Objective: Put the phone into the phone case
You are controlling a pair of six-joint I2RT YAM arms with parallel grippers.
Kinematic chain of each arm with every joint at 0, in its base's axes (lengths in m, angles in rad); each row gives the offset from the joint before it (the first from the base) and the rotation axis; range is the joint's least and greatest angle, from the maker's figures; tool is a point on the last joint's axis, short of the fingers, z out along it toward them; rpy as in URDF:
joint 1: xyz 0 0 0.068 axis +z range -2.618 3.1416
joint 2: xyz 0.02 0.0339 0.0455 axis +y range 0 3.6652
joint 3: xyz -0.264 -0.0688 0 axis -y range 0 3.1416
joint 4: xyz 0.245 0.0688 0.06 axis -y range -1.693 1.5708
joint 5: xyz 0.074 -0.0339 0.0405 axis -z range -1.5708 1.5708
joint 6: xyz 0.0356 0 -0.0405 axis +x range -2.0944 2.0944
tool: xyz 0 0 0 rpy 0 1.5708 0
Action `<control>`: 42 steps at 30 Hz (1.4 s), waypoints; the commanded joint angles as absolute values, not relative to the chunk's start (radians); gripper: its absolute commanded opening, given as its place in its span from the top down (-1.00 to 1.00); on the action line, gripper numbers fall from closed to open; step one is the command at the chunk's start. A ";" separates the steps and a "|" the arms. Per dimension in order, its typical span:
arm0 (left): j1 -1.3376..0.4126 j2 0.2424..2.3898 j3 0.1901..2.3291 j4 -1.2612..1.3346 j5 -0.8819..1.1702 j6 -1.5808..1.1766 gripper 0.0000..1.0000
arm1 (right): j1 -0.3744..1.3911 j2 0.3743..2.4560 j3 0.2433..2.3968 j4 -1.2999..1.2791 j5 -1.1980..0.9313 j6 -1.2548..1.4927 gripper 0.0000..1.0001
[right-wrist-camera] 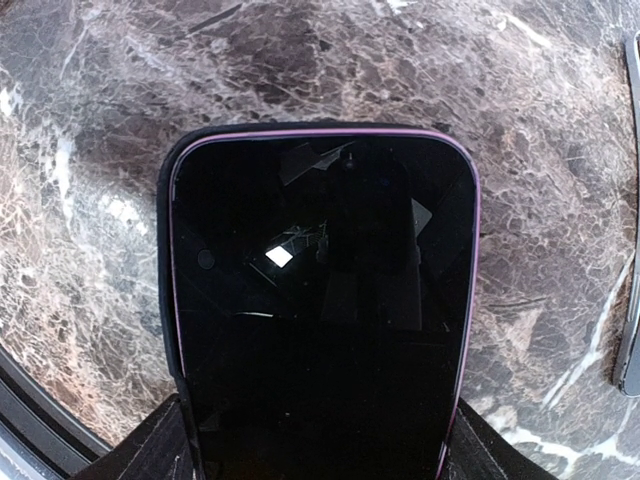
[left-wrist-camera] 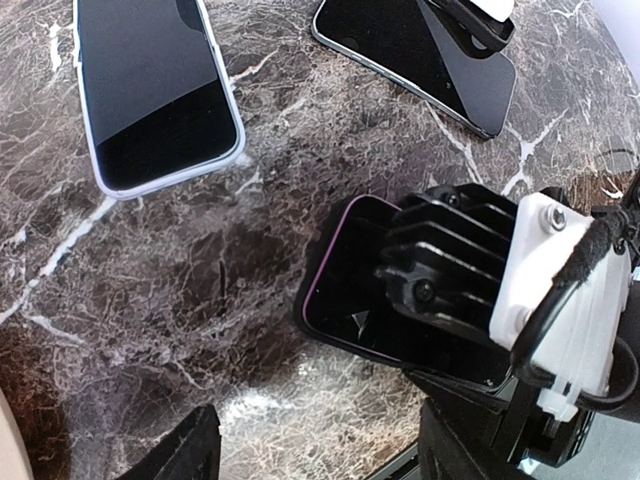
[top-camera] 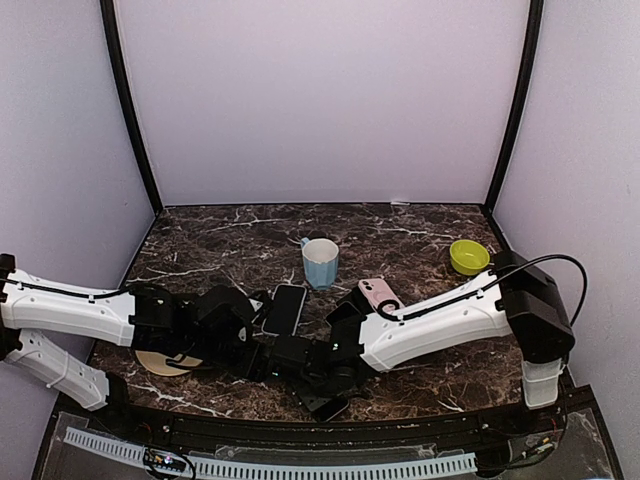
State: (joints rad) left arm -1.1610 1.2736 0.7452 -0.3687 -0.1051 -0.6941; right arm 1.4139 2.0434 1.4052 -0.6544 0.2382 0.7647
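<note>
Where the marble table (top-camera: 430,230) meets its near edge, at about 6 o'clock in the top view, the phone (right-wrist-camera: 320,300) lies face up, its dark glass ringed by a thin purple line. A black rim shows outside that line along the left side. It looks like the phone case (right-wrist-camera: 164,250) with the phone seated in it, though the dark-on-dark view leaves the fit unsure.

The right gripper (right-wrist-camera: 320,462) straddles the phone's near end. One of its fingers (right-wrist-camera: 150,450) sits at 7 o'clock of the screen and the other at 5 o'clock, each against the edge. I cannot tell whether they are pressing or merely resting there.

The left gripper (left-wrist-camera: 320,455) hovers just beside it, at 9 o'clock of the phone in the top view. Its jaws are spread apart with only bare marble between them.

In the left wrist view, a phone in a white case (left-wrist-camera: 155,90) lies flat at 11 o'clock. A second dark phone (left-wrist-camera: 420,50) lies at 1 o'clock, well apart from the first.

Farther back on the table, a blue cup (top-camera: 320,263) stands upright at 12 o'clock of the grippers. A pink case (top-camera: 380,293) lies at 1 o'clock and a green bowl (top-camera: 468,257) at 2 o'clock. A tan disc (top-camera: 160,363) lies under the left arm at 9 o'clock.
</note>
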 commanded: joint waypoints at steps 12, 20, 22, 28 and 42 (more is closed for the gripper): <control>-1.156 1.167 0.558 0.028 -0.077 -0.818 -0.67 | 1.398 1.818 1.105 -0.251 0.278 0.700 0.35; -1.155 1.140 0.431 0.363 -0.078 -0.876 -0.86 | 1.410 1.647 1.029 -0.147 0.376 0.606 0.37; -1.155 1.150 0.447 0.354 -0.071 -0.868 -0.86 | 1.416 1.592 1.004 -0.104 0.398 0.572 0.37; -1.157 1.181 0.480 0.449 -0.018 -0.832 -0.74 | 1.457 1.525 0.997 -0.053 0.449 0.481 0.39; -1.166 1.231 0.523 0.536 0.122 -0.750 0.64 | 1.485 1.475 1.005 -0.038 0.473 0.416 0.41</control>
State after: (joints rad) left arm -1.1603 1.2430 0.5121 0.4988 0.0719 -0.7902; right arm 1.4776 1.5368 0.9905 -0.1295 0.4335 0.4419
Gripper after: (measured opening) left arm 0.239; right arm 0.748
